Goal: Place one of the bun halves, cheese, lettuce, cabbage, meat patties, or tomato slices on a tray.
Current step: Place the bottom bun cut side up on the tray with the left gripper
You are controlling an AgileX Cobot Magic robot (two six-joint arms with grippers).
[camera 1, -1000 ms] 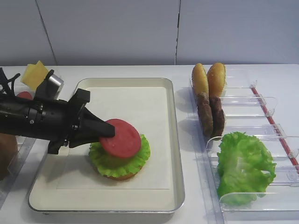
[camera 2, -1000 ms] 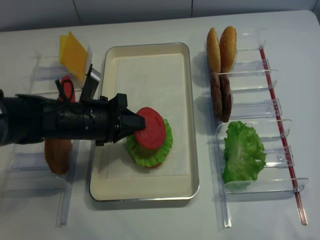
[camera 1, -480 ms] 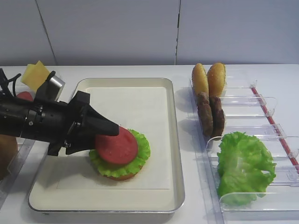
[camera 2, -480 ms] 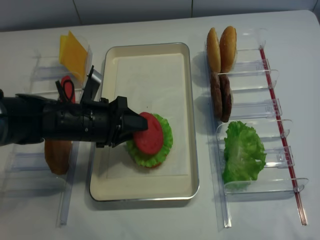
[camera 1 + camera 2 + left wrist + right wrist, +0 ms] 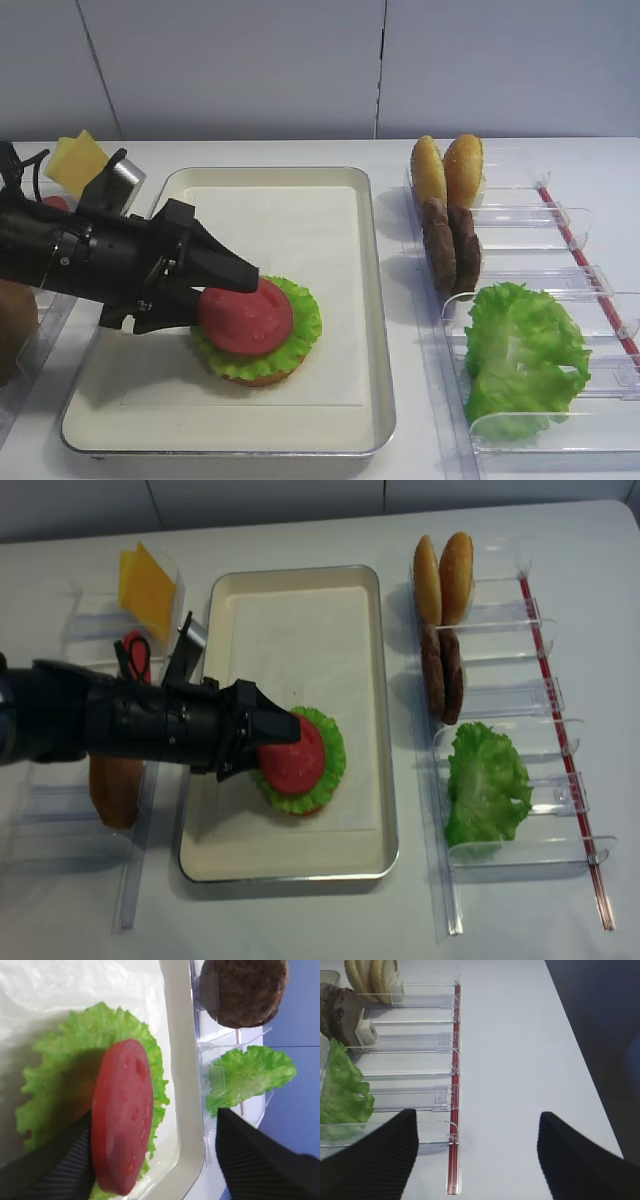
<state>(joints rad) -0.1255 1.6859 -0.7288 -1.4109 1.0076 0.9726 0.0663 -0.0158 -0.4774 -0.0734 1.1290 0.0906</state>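
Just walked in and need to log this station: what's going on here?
The left hand has its jaws spread open around a flat red tomato slice, which lies on a ruffled green lettuce leaf over a bun half in the cream-white metal tray. The right hand hangs open beside the clear plastic racks, holding nothing.

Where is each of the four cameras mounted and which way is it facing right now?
Exterior high: in front of the table, angled down at the tray; left arm visible.
Realsense: overhead, straight down on the tray and racks; left arm visible.
Right wrist: on the right arm, looking at the right rack; open right gripper fingers frame it.
Left wrist: on the left arm, close on the tomato; open left gripper fingers show.
Shared: both exterior views show the tomato on lettuce.
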